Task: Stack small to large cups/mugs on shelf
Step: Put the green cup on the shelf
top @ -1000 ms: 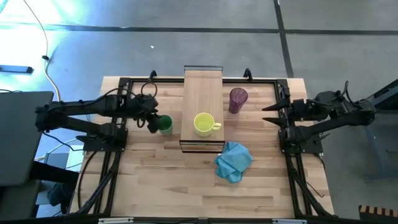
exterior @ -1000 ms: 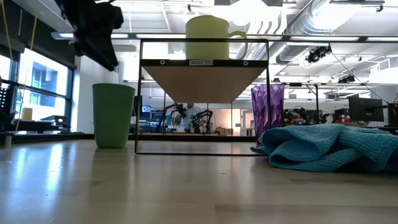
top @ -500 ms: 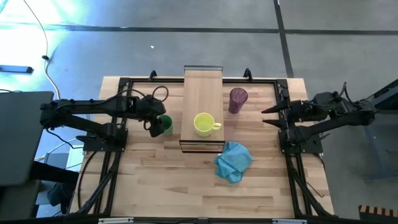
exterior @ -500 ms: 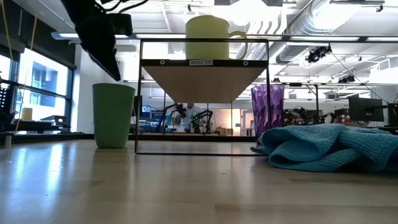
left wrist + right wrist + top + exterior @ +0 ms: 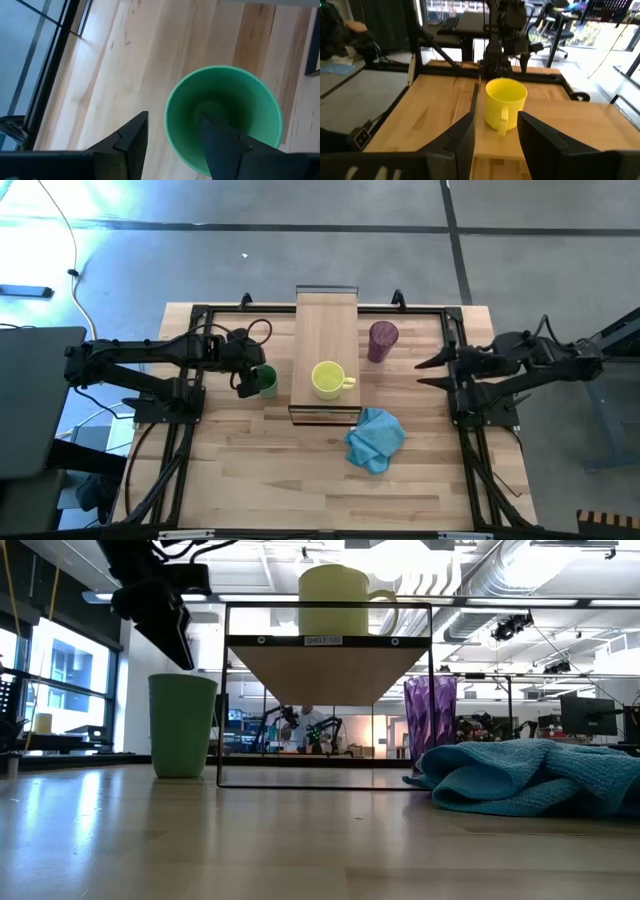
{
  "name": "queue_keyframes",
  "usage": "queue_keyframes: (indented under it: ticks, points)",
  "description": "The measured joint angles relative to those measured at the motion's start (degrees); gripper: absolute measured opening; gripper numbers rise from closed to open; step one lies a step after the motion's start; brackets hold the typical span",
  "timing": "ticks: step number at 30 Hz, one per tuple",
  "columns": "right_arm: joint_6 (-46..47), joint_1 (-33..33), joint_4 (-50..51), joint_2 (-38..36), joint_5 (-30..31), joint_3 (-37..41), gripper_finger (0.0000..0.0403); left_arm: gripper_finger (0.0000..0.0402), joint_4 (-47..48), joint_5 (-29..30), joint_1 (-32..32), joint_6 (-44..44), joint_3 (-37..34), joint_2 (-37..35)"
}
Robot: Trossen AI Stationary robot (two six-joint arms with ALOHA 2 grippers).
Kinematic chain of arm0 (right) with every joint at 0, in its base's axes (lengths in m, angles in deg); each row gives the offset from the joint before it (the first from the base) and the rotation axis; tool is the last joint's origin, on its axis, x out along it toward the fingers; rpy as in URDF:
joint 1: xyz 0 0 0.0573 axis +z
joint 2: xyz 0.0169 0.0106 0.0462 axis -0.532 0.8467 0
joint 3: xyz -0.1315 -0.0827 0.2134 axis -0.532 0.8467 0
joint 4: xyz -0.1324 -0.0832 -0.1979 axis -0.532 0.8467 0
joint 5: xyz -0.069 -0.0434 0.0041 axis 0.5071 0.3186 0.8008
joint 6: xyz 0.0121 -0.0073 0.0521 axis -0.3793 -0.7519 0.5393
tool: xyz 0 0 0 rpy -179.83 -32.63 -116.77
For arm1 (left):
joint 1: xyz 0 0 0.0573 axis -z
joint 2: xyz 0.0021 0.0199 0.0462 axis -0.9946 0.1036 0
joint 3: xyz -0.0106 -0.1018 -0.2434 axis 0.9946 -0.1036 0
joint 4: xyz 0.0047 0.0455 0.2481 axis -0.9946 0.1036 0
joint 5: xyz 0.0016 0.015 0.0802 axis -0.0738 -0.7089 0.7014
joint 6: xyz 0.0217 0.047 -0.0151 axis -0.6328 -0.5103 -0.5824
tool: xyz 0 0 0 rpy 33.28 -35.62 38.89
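Green cup (image 5: pixel 266 381) stands on the table, left of the shelf (image 5: pixel 327 320). Left gripper (image 5: pixel 170 137) is open, above the rim, neither finger inside yet. It should descend straight, then close on the wall. Yellow mug (image 5: pixel 329 379) sits on the shelf. Right gripper (image 5: pixel 494 131) is moving, part open.

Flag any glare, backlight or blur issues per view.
High view: blue-white glare on the floor at upper left. Low view: bright windows and ceiling lights backlight the left gripper into a silhouette above the green cup. Right wrist view: yellow mug slightly soft.
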Motion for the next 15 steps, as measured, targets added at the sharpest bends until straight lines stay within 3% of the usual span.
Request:
queue_keyframes:
  ticks: [15]
  points:
    - [-1.3, 0.0, -1.0, 3.1, -3.0, 0.0, 0.0139, 0.0159, -1.1, 0.7, -2.1, 0.7, 0.0, 7.4]
